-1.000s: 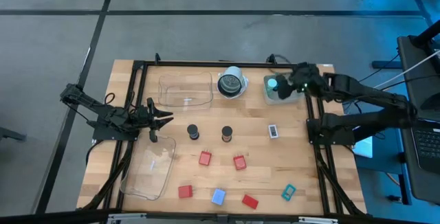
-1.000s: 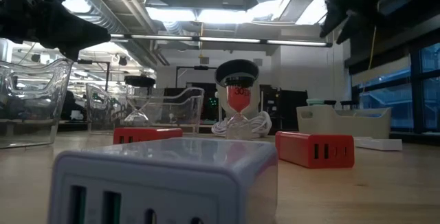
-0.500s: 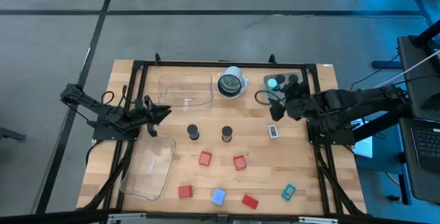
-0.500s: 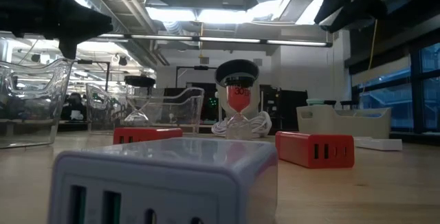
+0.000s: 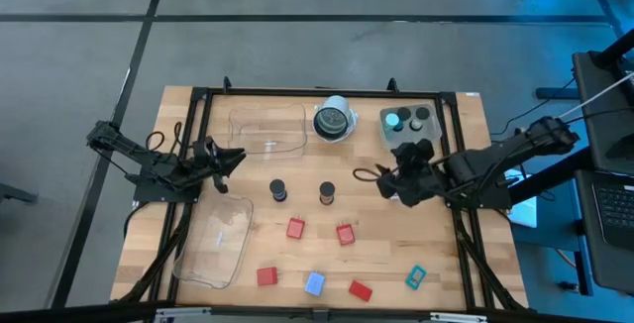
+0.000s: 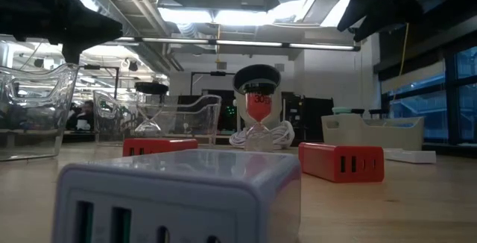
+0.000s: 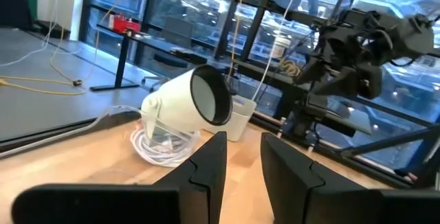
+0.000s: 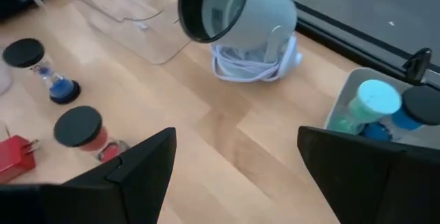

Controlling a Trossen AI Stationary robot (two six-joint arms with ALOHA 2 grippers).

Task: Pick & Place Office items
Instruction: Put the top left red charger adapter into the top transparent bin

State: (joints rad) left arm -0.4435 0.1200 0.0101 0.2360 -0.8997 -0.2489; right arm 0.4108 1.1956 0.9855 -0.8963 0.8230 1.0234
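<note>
Hourglasses first: two of them, black-capped point(image 5: 278, 190) point(image 5: 327, 193), stand mid-desk, one with blue sand and one with red. I judge them light, top-heavy and breakable at the glass waist. I would close on the cap or across the frame, gently, and keep them upright.

Red blocks point(image 5: 295, 228) point(image 5: 345, 234) lie nearer the front edge. Two more reds point(image 5: 266, 276) point(image 5: 360, 289), a pale-blue piece point(image 5: 315, 283) and a teal one point(image 5: 415, 277) sit along that edge. They look like hard, smooth plastic: light, stiff and a little slippery. A squeeze across the flat sides, low on the body, should hold them.

My right fingers point(image 5: 389, 182) hang spread wide and empty over the desk's right half, between the red-sand hourglass and the right edge. My left fingers point(image 5: 226, 161) wait by the left edge, drawn narrow with nothing between them.

A small bin point(image 5: 385, 135) near the far right corner holds a teal cap point(image 5: 393, 121) and two dark-topped pieces point(image 5: 417, 119), packed close together. One clear tray point(image 5: 267, 130) sits at the far edge, left of the white lamp point(image 5: 335, 120) with its coiled cord. The other tray point(image 5: 213, 246) lies toward the front left corner. I see nothing in either tray.
</note>
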